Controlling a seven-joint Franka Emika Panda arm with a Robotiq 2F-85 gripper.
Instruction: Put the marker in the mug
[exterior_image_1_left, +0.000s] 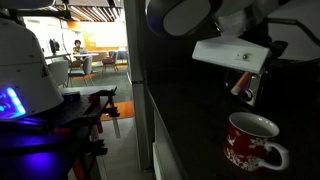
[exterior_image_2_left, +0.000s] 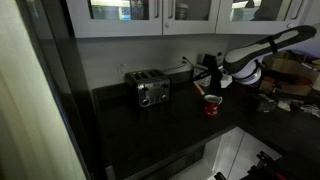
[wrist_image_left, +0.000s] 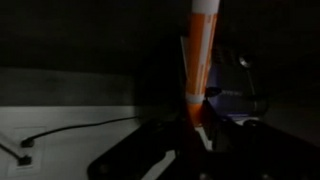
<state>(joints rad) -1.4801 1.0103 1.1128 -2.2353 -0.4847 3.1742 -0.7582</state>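
The red mug (exterior_image_1_left: 252, 142) with a white inside and white pattern stands upright on the dark counter; it also shows in an exterior view (exterior_image_2_left: 212, 104). My gripper (exterior_image_1_left: 246, 82) hangs above the mug and is shut on the orange-red marker (exterior_image_1_left: 239, 89), whose tip points down toward the mug's opening. In the wrist view the marker (wrist_image_left: 199, 62) stands up between my dark fingers (wrist_image_left: 196, 122), with its pale end at the top of the frame. The mug is not clear in the wrist view.
A dark boxy toaster (exterior_image_2_left: 152, 90) stands on the counter (exterior_image_2_left: 120, 120) left of the mug. Wall cabinets (exterior_image_2_left: 130, 12) hang above. A thin cable (wrist_image_left: 70, 130) lies on a pale surface. Clutter (exterior_image_2_left: 285, 85) sits at the far right.
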